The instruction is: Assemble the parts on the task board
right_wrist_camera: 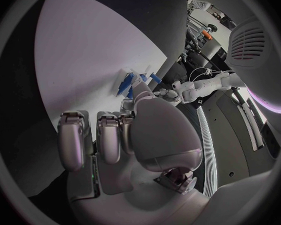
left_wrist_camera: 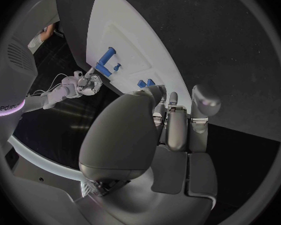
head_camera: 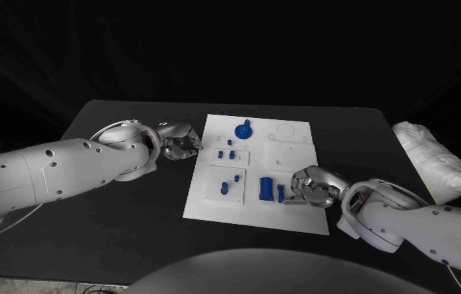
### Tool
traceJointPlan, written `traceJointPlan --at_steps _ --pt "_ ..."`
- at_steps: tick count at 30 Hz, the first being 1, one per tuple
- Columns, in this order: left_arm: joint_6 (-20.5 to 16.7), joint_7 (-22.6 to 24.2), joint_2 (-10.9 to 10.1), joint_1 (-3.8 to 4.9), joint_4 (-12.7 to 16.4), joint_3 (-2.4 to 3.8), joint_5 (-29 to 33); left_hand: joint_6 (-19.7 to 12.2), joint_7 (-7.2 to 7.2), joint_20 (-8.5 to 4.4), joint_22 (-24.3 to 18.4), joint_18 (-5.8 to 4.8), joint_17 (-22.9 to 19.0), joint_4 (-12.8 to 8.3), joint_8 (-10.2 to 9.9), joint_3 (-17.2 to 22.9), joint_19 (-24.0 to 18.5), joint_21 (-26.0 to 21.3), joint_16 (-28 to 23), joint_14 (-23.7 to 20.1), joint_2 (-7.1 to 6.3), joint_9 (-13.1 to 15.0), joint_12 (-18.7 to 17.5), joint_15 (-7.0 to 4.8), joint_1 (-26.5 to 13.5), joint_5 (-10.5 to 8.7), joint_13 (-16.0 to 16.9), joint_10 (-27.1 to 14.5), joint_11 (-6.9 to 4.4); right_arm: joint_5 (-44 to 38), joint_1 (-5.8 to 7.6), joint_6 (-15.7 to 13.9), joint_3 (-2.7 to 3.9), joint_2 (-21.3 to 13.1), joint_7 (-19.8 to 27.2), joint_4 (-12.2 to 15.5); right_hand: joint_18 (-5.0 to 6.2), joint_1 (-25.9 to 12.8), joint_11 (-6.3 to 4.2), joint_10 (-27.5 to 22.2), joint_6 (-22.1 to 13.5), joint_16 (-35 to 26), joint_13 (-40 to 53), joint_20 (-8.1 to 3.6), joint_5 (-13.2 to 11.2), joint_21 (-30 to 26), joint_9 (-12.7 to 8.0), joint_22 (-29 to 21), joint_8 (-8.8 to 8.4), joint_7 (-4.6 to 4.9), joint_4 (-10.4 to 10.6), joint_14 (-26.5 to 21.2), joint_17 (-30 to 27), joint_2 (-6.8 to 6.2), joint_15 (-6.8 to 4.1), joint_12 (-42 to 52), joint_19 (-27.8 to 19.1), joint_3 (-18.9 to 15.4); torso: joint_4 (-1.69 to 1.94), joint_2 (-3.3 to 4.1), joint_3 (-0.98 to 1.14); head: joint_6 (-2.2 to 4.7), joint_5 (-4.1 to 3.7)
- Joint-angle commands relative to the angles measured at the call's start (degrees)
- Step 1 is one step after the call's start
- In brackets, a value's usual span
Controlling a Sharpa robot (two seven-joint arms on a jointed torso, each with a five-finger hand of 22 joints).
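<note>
parts half placed, both hands at the board's edges

board [head_camera: 288, 167] lies white in the middle of the black table [head_camera: 115, 221], its long axis running away from the robot and leaning a little to the right at the far end. several blue parts sit on it: a round knobbed part [head_camera: 244, 131] near the far edge, small pegs [head_camera: 226, 154] on a raised tile at mid-board, another peg [head_camera: 225, 188] on the near tile, and a thick cylinder [head_camera: 265, 187] with a slim bar [head_camera: 280, 193] just beside it on the right. cylinder and bar both lie with their long axes along the board's length, pointing away from the robot. the pale outlines on the far right part of the board look unfilled, so the job seems partway — some parts seated, the cylinder and bar likely left to place, though whether they are already in their seats cannot be told.

left hand [head_camera: 178, 142] rests at the board's left edge, level with the small pegs, fingers curled in; its wrist view shows no part between them, so it reads as partly open and empty. right hand [head_camera: 315, 186] sits on the board's right side, just beside the bar — its fingers curl toward that part, but whether they pinch it or merely touch cannot be told.
</note>
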Motion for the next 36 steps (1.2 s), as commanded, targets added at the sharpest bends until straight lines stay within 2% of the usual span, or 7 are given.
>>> traceJointPlan --at_steps 1,14,20,24,26,31,36 --pt "0.0 0.4 0.0 0.0 0.2 0.04 0.3 0.2 0.18 0.08 6.8 0.43 -0.1 0.1 0.2 0.3 -0.5 -0.3 -0.3 -0.4 0.18 0.1 0.1 0.07 -0.2 0.36 -0.1 0.4 -0.05 -1.5 -0.05 1.3 0.0 0.2 -1.0 -0.1 -0.2 -0.9 0.23 6.0 0.7 0.2 15.1 0.19 1.2 0.0 2.6 13.7 0.54 0.17 0.3 5.9 15.1 0.51 0.17 0.4 4.2 -0.1 0.0 -0.06 -0.02 -0.01 -0.14" --pt "-8.4 6.7 -0.7 0.0 1.2 0.05 1.5 1.4 0.55 0.14 7.0 0.29 0.5 0.0 1.0 0.7 -0.2 0.5 0.0 -0.1 -0.03 0.4 0.7 0.1 -0.3 0.37 0.1 2.1 0.03 1.4 0.57 -8.2 0.04 -0.3 4.6 0.4 -0.13 -2.3 -0.27 6.0 0.9 0.2 15.1 -0.14 14.0 -0.2 1.0 13.6 -1.19 -0.42 3.3 5.9 15.1 1.78 -0.18 0.4 4.1 2.0 0.11 -0.39 -0.16 -0.01 -0.15" --pt "-18.3 14.6 -1.8 0.13 3.5 0.12 6.3 3.0 0.53 0.33 6.3 0.77 -2.4 1.4 2.0 0.2 -1.6 -2.7 -1.4 -2.0 -1.0 0.9 2.8 0.35 -1.6 0.18 0.6 5.4 0.11 11.5 4.65 -10.2 0.08 -1.6 13.6 1.6 0.97 -3.4 -0.57 6.0 -7.5 -0.6 15.1 -0.17 13.0 -4.6 -7.0 12.1 -12.64 -0.47 8.7 5.5 14.2 1.99 -0.17 0.4 1.7 4.5 0.34 -1.87 -0.46 -0.01 -0.3" --pt "-21.9 20.3 -2.2 0.47 4.6 0.17 13.4 3.6 0.54 1.18 2.5 2.83 -17.9 2.2 2.6 -1.2 -10.9 -19.7 -11.9 -16.0 -1.47 1.1 4.5 1.58 -4.6 -0.27 1.0 6.5 0.43 21.4 7.7 -7.8 0.08 -1.9 19.3 1.3 3.36 -5.6 1.15 4.4 -8.0 -8.8 14.1 1.28 8.7 -16.5 -11.8 8.3 -17.42 1.03 10.9 0.8 6.5 2.69 1.6 -0.5 -5.7 4.7 0.37 -3.09 -0.8 -0.01 -0.33" --pt "-22.7 23.7 -2.2 0.62 5.0 0.18 19.4 3.9 0.37 2.27 0.3 3.26 -30.5 2.2 2.9 -2.5 -20.3 -31.3 -23.7 -33.1 -1.39 1.1 6.9 3.52 -6.7 -0.09 1.8 7.4 1.16 27.0 9.01 -7.4 0.08 -2.0 22.6 0.8 5.1 -8.6 2.25 -3.2 -8.3 -16.9 8.9 2.51 9.6 -26.9 -14.5 4.8 -19.77 2.11 10.7 -4.3 -0.4 3.1 2.47 -5.2 -12.0 3.5 0.4 -3.79 -0.92 -0.01 -0.38" --pt "-21.9 29.3 -2.0 0.76 5.2 0.15 32.8 2.9 -0.37 2.76 -0.3 2.02 -32.3 2.1 3.6 -8.3 -33.3 -38.7 -29.3 -45.8 -0.38 1.2 16.7 5.43 -8.5 1.87 8.1 1.3 1.69 36.4 10.54 -5.9 0.07 -1.9 28.2 -0.8 8.58 -12.0 4.63 -20.0 -9.9 -38.5 -3.3 4.69 9.7 -51.8 -21.3 -5.3 -25.01 4.41 10.8 -18.0 -17.5 4.27 4.97 -17.6 -25.5 0.4 0.34 -4.64 -1.06 -0.01 -0.44" --pt "-19.5 30.8 -1.6 0.8 4.6 0.09 40.2 0.4 0.62 3.24 -0.6 1.01 -37.4 2.5 4.6 -13.2 -39.2 -42.5 -34.6 -50.9 1.02 1.3 20.1 6.5 -7.5 6.88 10.1 -6.6 2.81 41.2 11.01 -1.9 0.05 -2.3 27.7 -1.4 8.64 -8.0 6.96 -36.4 -11.5 -47.2 -16.4 7.14 6.1 -58.7 -27.7 -9.3 -27.95 6.4 11.1 -26.4 -24.0 3.46 7.56 -30.5 -29.1 -2.2 0.35 -4.64 -0.78 -0.01 -0.34"
